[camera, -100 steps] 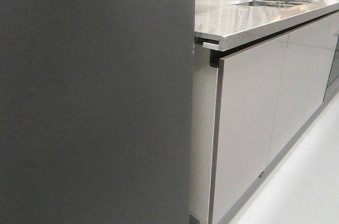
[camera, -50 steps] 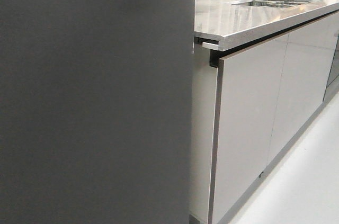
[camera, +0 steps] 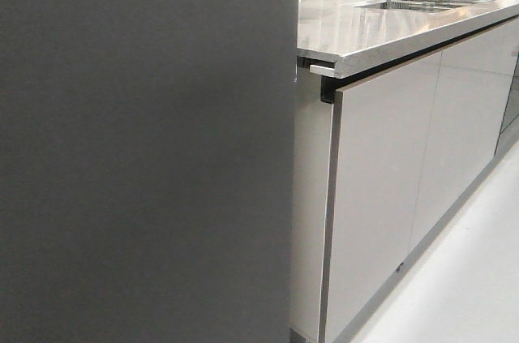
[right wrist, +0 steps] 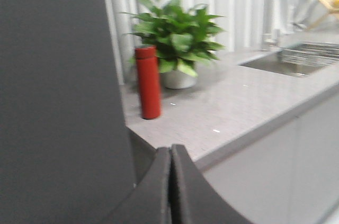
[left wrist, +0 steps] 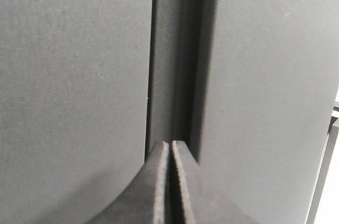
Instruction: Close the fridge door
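The fridge door [camera: 146,148] fills the frame's left, apparently nearly shut; both the left gripper [left wrist: 170,147] and right gripper [right wrist: 170,152] have fingers pressed together, holding nothing.

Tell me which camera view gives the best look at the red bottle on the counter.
The right wrist view. There the red bottle stands upright on the grey counter, beside the potted plant and whole from cap to base, slightly blurred. The front view has the dark fridge door hiding that spot; the left wrist view shows only dark panels.
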You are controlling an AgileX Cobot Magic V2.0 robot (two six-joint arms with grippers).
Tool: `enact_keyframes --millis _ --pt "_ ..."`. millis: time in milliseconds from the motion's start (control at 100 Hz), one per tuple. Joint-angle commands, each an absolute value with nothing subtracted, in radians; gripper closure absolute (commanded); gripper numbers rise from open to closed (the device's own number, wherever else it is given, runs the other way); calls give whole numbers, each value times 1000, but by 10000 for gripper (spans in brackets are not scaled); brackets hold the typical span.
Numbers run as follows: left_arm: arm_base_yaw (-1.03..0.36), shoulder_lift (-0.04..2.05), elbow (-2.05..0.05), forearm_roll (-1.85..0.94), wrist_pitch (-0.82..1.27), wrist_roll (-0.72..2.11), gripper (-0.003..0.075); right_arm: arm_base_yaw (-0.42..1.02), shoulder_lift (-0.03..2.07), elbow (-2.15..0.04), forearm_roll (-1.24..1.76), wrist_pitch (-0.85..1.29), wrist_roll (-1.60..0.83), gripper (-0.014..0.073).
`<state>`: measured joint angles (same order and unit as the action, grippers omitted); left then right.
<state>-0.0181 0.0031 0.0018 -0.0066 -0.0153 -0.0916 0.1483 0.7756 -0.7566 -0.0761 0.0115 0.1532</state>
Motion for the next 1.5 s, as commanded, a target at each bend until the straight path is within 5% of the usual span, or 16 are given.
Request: enact_keyframes --millis 0,700,1489 --pt "-23 22 30 -8 -92 -95 741 107 699 -705 -86 -69 145 670" --pt "-23 22 30 -8 -92 -95 741 0 185 -108 -116 -106 145 670" --pt "-23 22 30 -8 -92 -95 741 -6 -18 23 -127 -90 145 670"
